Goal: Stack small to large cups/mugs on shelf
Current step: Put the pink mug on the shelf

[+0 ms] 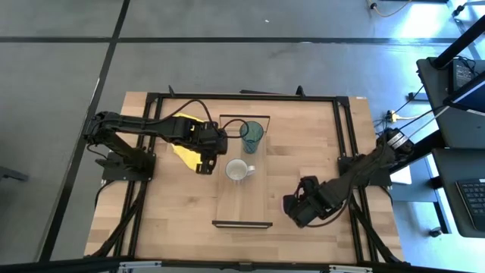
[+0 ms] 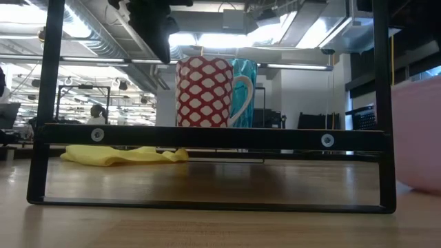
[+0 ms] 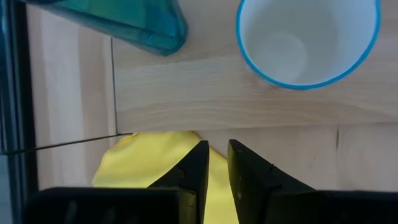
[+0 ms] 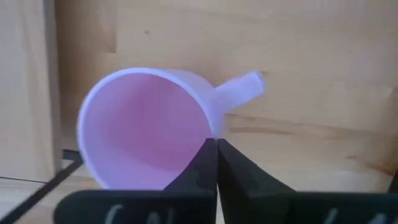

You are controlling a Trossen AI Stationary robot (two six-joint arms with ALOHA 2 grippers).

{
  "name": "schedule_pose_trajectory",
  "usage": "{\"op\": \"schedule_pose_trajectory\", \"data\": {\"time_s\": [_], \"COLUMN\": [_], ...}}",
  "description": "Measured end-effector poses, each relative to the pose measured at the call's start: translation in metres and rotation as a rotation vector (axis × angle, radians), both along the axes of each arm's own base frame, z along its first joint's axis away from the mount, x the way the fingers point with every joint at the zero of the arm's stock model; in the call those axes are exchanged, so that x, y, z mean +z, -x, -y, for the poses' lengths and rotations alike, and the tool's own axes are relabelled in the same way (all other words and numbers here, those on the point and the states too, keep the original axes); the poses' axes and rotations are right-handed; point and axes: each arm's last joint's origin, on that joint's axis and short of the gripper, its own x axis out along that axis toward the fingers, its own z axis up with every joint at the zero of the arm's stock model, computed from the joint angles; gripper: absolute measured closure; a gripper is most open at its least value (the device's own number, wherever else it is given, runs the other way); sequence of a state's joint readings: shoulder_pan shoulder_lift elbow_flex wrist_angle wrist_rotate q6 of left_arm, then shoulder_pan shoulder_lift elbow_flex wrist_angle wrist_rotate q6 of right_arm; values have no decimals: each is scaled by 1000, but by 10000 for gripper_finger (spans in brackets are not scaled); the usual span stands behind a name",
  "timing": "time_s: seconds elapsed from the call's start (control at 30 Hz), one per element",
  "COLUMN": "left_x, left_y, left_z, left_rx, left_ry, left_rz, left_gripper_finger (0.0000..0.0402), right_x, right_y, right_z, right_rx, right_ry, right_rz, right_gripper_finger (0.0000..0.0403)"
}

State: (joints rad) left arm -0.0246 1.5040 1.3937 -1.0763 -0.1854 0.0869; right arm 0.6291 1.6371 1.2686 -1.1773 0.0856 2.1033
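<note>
The shelf [image 1: 244,205] is a long light-wood board with dark end pieces. The teal glass tumbler [image 1: 251,135] stands on its far end. The white mug [image 1: 239,171], patterned red and white outside [image 2: 204,91], stands on its base near the middle. My left gripper [image 1: 208,148] hovers at the shelf's left edge over the yellow cloth [image 3: 143,165], its fingers [image 3: 217,158] a narrow gap apart and empty. My right gripper [image 1: 299,205] is right of the shelf's near end, shut over the pink mug [image 4: 146,127], which also shows in the low view [image 2: 420,138]. My right gripper is just over the pink mug's rim [image 4: 210,132] right beside the handle's root [image 4: 236,93], its fingers shut with nothing between them. The fingers come from above, slanting down. The mug's mouth faces up toward the wrist; I cannot tell whether its base is on the table.
The yellow cloth [image 1: 189,144] lies crumpled on the table left of the shelf, under my left gripper. The table's black frame [image 1: 341,136] runs along its edges. Bare wood lies between the shelf and my right arm.
</note>
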Motion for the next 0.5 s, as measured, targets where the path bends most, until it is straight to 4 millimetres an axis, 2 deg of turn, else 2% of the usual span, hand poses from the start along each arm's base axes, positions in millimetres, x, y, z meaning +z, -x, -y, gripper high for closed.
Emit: {"op": "schedule_pose_trajectory", "data": {"time_s": [0.3,0.5], "left_x": [0,0], "left_y": [-1,-1], "left_z": [1,1], "left_rx": [-2,15], "left_ry": [22,29], "left_rz": [17,20], "left_gripper_finger": [347,347], "right_x": [24,28], "right_y": [7,9], "right_z": [26,30], "right_rx": [32,45], "right_ry": [-7,6], "right_rz": [23,33], "right_gripper_finger": [402,402]}}
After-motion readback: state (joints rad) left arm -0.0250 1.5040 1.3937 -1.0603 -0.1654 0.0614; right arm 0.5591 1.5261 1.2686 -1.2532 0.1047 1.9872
